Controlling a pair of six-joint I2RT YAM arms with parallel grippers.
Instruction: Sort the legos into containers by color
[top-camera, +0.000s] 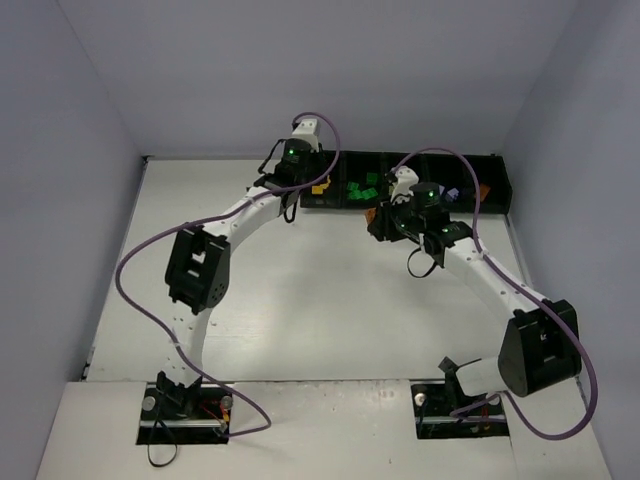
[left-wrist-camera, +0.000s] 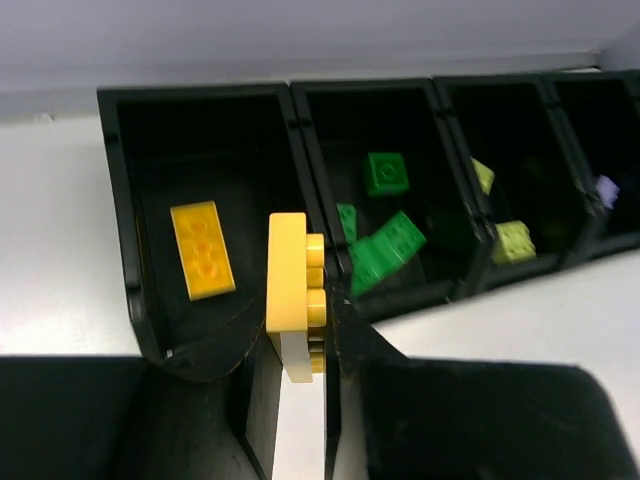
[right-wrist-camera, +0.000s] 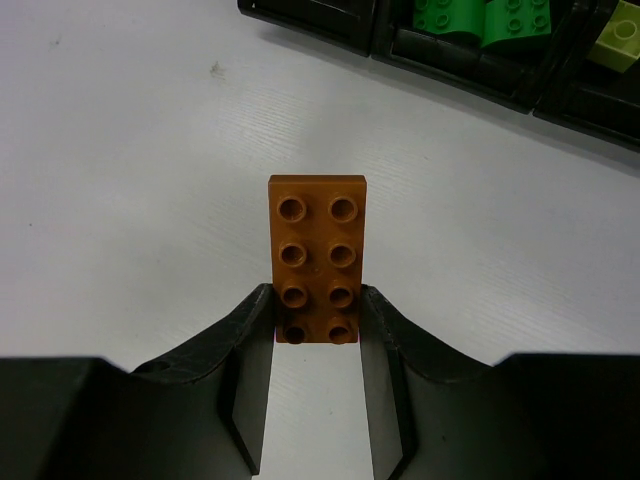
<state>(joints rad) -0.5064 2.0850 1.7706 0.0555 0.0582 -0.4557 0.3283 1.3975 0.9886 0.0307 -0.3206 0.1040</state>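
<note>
My left gripper (left-wrist-camera: 298, 330) is shut on a yellow brick (left-wrist-camera: 292, 290), held edge-on above the near wall of the leftmost compartment (left-wrist-camera: 130, 200) of the black tray (top-camera: 500, 180). A flat yellow brick (left-wrist-camera: 202, 249) lies in that compartment. Dark green bricks (left-wrist-camera: 385, 250) lie in the second compartment, lime green bricks (left-wrist-camera: 513, 242) in the third, and a lavender brick (left-wrist-camera: 606, 190) in the fourth. My right gripper (right-wrist-camera: 316, 318) is shut on an orange-brown brick (right-wrist-camera: 317, 250), studs up, held above the white table in front of the tray (right-wrist-camera: 470, 65).
The left arm (top-camera: 205, 265) arcs from its base at the near left to the tray's left end. The right arm (top-camera: 500, 290) arcs from the near right to just in front of the tray's middle. Grey walls stand behind and beside the table.
</note>
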